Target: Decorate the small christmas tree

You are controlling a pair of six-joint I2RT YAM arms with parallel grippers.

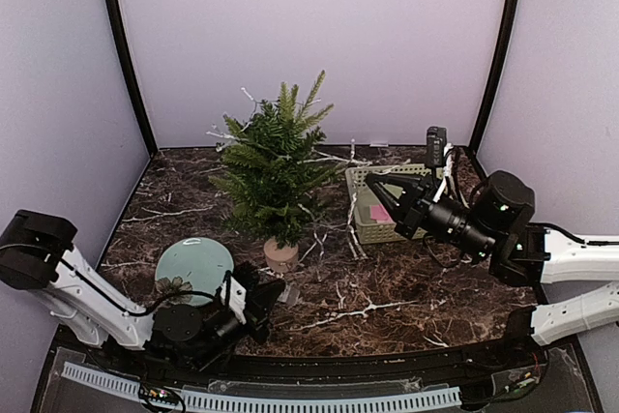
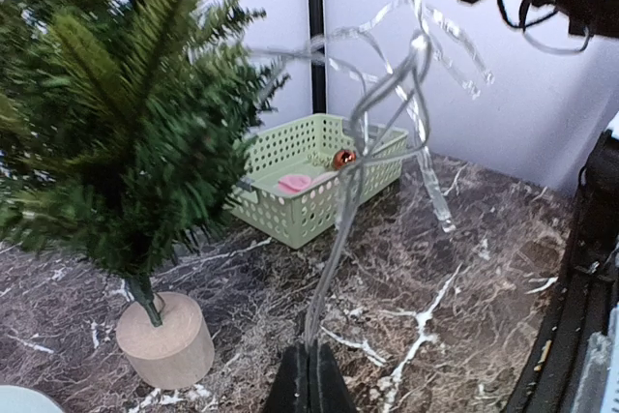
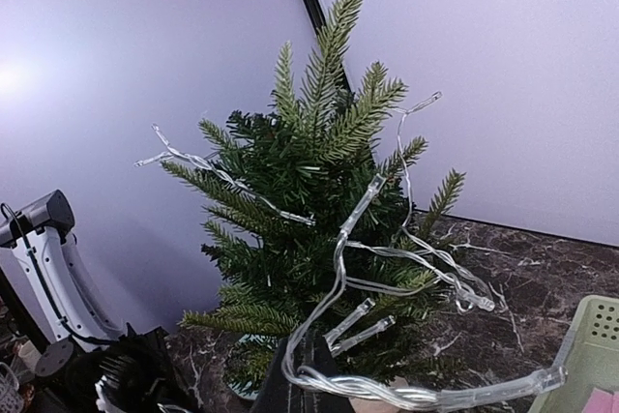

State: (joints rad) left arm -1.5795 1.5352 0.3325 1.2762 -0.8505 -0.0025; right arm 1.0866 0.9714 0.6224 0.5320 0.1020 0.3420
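Note:
The small christmas tree point(image 1: 274, 169) stands mid-table in a beige pot point(image 1: 280, 255). A clear light string point(image 1: 335, 157) drapes over its branches. My left gripper point(image 1: 274, 294) is held above the table, in front of the pot. In the left wrist view its jaws point(image 2: 311, 367) are shut on one strand of the light string point(image 2: 350, 191), which rises from them. My right gripper point(image 1: 398, 202) is raised right of the tree, above the basket. In the right wrist view its jaws point(image 3: 309, 386) are shut on a bundle of the string point(image 3: 406, 396), which runs onto the tree point(image 3: 309, 191).
A pale green basket point(image 1: 366, 222) stands right of the tree. It holds a pink piece point(image 2: 294, 182) and a small orange-red ball point(image 2: 342, 158). A teal round plate point(image 1: 193, 268) lies front left of the pot. Walls close in the back and sides.

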